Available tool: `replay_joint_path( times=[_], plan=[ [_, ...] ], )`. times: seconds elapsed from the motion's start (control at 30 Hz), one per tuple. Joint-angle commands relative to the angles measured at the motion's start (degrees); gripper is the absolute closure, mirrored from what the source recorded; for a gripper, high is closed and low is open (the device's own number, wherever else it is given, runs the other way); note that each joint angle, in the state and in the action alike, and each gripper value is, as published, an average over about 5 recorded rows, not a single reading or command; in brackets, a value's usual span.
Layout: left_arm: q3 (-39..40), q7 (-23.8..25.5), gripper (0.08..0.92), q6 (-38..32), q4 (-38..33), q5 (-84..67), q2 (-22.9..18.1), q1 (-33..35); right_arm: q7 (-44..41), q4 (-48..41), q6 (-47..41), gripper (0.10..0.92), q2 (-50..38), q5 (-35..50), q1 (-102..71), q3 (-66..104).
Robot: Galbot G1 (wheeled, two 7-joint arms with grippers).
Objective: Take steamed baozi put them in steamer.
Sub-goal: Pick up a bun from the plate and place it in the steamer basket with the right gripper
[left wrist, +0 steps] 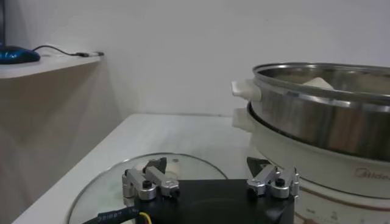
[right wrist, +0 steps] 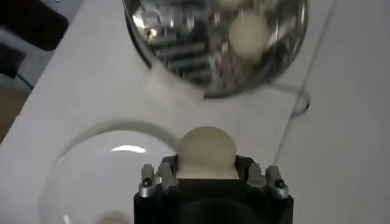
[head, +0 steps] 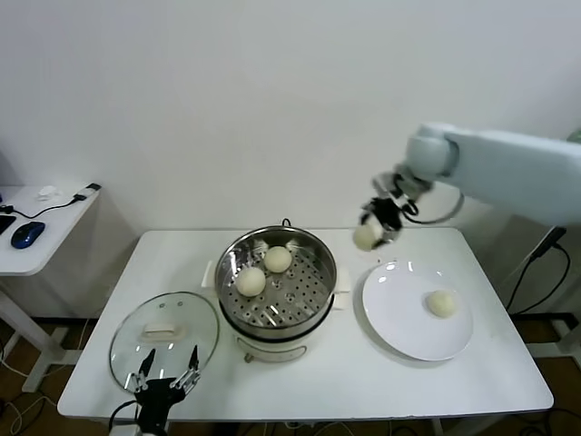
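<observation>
One baozi (head: 368, 237) is clamped in the right pincer (head: 373, 228), raised in the air beside the steamer (head: 276, 289). Two baozi (head: 251, 281) lie inside the steamer, one on the plate (head: 399, 320) next to it. The left pincer (head: 163, 372) gapes empty over the glass lid (head: 136, 345) on the desk (head: 363, 381).

White table (head: 363, 381): steamer (head: 276, 291), plate (head: 399, 318), lid (head: 164, 338)

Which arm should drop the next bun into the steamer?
Right. The right gripper already holds a baozi in the air between the plate and the steamer. The left gripper waits empty, jaws open, by the glass lid.
</observation>
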Motion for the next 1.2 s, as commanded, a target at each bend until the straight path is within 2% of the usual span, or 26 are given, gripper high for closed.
replay_joint_path(
  times=[0.03, 0.23, 0.47, 0.6, 0.77, 0.97, 1.2],
  plan=[
    [0.0, 0.0, 0.177, 0.1, -0.1, 0.1, 0.0, -0.2, -3.3, 15.5, 18.0, 0.397, 13.9, -5.5, 6.7, 2.6],
    [0.0, -0.1, 0.177, 0.0, -0.1, 0.0, 0.2, 0.3, 0.1, 15.7, 24.2, 0.397, 17.1, -18.7, -1.6, 3.5],
    [0.2, -0.1, 0.177, 0.0, -0.1, 0.4, 0.0, 0.3, 3.8, 12.2, 25.0, 0.397, 19.4, -25.6, -9.0, 3.3],
    [0.2, -0.2, 0.177, -0.1, 0.0, 0.5, -0.2, 0.5, 4.7, 10.6, 24.9, 0.397, 20.0, -27.3, -11.5, 3.2],
    [0.1, -0.3, 0.177, -0.3, 0.0, 0.5, -0.2, 0.7, 5.6, 3.5, 26.5, 0.397, 21.7, -30.9, -15.9, 3.9],
    [0.1, -0.5, 0.177, -0.8, 0.3, 0.1, -0.3, 1.1, 5.4, 1.9, 27.1, 0.397, 22.4, -31.4, -16.3, 3.9],
    [0.2, -0.8, 0.177, -1.1, 0.5, 0.0, -0.2, 1.1, 5.4, 0.7, 28.6, 0.338, 22.6, -28.7, -15.2, 4.2]
  ],
)
